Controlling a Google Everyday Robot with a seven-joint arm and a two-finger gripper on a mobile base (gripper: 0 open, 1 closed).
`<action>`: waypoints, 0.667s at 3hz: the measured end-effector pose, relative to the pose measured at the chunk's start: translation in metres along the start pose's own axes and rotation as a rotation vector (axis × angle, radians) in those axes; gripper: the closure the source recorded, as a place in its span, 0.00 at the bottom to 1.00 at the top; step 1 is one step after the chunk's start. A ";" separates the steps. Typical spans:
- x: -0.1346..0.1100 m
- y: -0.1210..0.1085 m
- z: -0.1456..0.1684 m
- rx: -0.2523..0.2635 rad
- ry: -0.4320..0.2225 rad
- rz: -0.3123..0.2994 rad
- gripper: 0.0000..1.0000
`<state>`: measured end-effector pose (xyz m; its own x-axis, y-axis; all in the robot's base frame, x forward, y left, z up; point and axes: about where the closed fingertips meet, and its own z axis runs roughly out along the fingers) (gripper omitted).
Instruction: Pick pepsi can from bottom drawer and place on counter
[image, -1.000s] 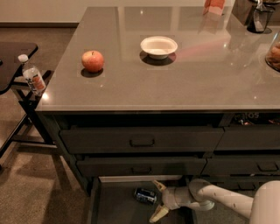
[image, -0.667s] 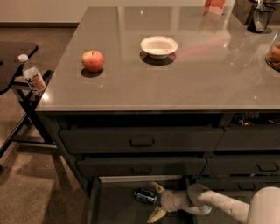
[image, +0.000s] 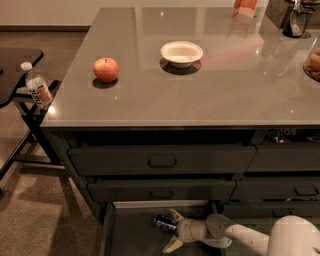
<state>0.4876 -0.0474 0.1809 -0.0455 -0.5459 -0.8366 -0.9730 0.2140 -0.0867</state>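
Note:
The pepsi can (image: 163, 223), dark blue with a silver end, lies on its side on the floor of the open bottom drawer (image: 131, 239). My gripper (image: 172, 230) reaches into the drawer from the right, low over the floor. Its pale fingers (image: 175, 215) are spread open, and the can sits at the mouth between them, closer to the upper finger. I cannot tell whether they touch it. The counter (image: 200, 90) is the glossy grey-brown slab above the drawers.
A red apple (image: 106, 69) and a white bowl (image: 181, 52) stand on the counter, with dark items at its far right. Two shut handled drawers (image: 162, 161) sit above the open one. A clear bottle (image: 37, 87) stands by a black side table at left.
My gripper has slid a little to the left inside the drawer, closing in on the can. The can has not moved.

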 end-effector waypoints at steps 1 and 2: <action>0.016 -0.011 0.025 0.021 0.038 -0.004 0.00; 0.016 -0.012 0.026 0.023 0.039 -0.005 0.19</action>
<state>0.5043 -0.0377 0.1547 -0.0497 -0.5782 -0.8144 -0.9679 0.2290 -0.1036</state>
